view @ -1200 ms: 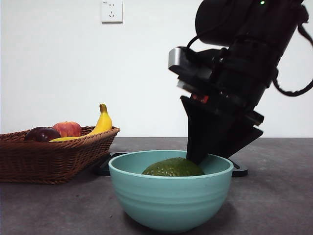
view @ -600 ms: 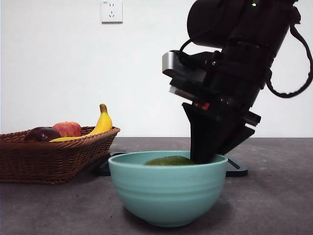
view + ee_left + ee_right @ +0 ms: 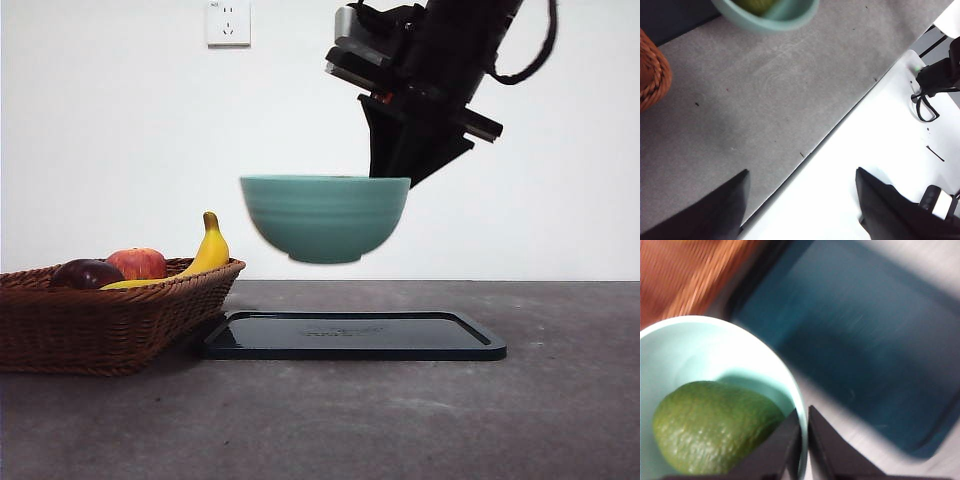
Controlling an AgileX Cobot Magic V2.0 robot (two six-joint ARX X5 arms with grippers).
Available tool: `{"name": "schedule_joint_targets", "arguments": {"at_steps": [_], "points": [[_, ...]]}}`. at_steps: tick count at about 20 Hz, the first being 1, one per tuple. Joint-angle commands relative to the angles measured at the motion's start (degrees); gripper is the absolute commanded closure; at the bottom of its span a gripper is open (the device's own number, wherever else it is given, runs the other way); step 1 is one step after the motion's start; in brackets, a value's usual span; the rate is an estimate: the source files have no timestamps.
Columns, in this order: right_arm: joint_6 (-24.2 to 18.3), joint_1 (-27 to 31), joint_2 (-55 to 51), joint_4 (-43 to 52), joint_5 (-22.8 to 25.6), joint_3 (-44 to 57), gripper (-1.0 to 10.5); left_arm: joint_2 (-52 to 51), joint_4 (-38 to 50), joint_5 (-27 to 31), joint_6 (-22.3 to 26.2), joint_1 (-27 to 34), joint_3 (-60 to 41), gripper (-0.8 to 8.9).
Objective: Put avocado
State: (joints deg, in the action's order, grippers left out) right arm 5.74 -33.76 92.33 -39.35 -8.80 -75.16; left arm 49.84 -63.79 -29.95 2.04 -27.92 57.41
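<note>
bowl lifted off table by right gripper; avocado visible only wrist-side.

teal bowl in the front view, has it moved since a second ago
Yes. The ribbed teal ceramic bowl has gone up off the table: it hangs above the flat black tray, held at its rim by the right pincer.

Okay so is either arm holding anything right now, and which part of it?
The right tool holds the teal bowl by its rim, lifted above the black tray, with the avocado inside. The left tool holds nothing.
</note>
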Motion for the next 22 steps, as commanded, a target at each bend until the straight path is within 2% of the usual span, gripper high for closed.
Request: {"name": "schedule_joint_targets", "arguments": {"at_steps": [1, 7, 22], "points": [[-1.8, 1.8, 5.0, -1.1, 0.0, -5.8, 9.4, 0.3, 0.5, -0.2, 0.5, -0.2, 0.6, 4.72], [-3.5, 6.8, 17.9, -2.7, -0.2, -18.9, 9.4, 0.3, 0.5, -0.2, 0.5, -0.2, 0.6, 4.72], [-3.4, 8.0, 27.7, 1.6, -0.1, -19.5, 9.4, 0.3, 0.6, -0.2, 0.5, -0.2, 0.6, 4.72]]}}
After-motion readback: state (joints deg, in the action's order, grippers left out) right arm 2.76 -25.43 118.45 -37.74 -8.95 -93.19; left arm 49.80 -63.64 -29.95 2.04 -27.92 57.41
